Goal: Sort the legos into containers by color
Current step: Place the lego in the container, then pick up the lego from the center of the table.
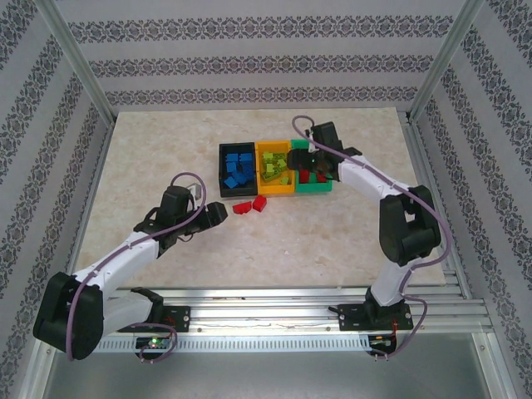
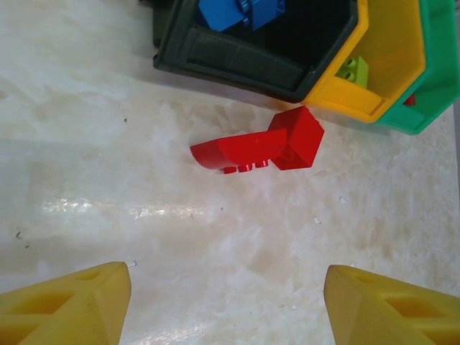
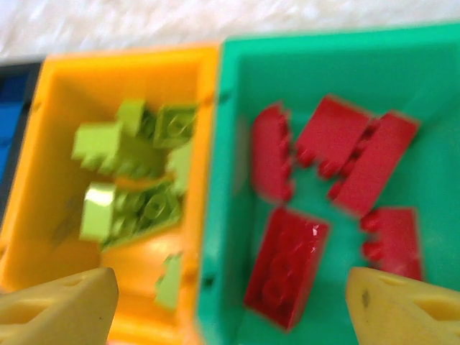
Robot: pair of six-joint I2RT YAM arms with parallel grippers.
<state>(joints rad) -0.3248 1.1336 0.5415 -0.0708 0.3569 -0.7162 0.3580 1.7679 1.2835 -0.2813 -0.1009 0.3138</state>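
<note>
Legos left unsorted: two red pieces on the worktop (image 1: pixel 332 241), a curved brick (image 2: pixel 237 152) and a square brick (image 2: pixel 298 136), touching each other and lying just in front of where the black bin (image 2: pixel 230 61) met the yellow bin (image 2: pixel 388 50). In the top view they showed as a pair (image 1: pixel 251 205) just below the row of bins.

Sorted so far: blue bricks (image 1: pixel 239 170) in the black bin, lime bricks (image 3: pixel 136 180) in the yellow bin, red bricks (image 3: pixel 338 158) in the green bin (image 3: pixel 402 65). No other loose piece seen on the worktop.

Left jaws: spread wide, nothing between them, aimed at the two red pieces from the near side, set back from them and not touching.

Right jaws: also released and empty, poised above the boundary between the yellow and green bins.

Judgement: task nearly complete; the step in hand was the pick of the last red pieces.

Next move would call for the right jaws to close in on one brick only. Since the two touch, the curved one, more exposed, looked the easier first grasp. It would then need carrying past the black and yellow bins to the green bin at the far right of the row.
</note>
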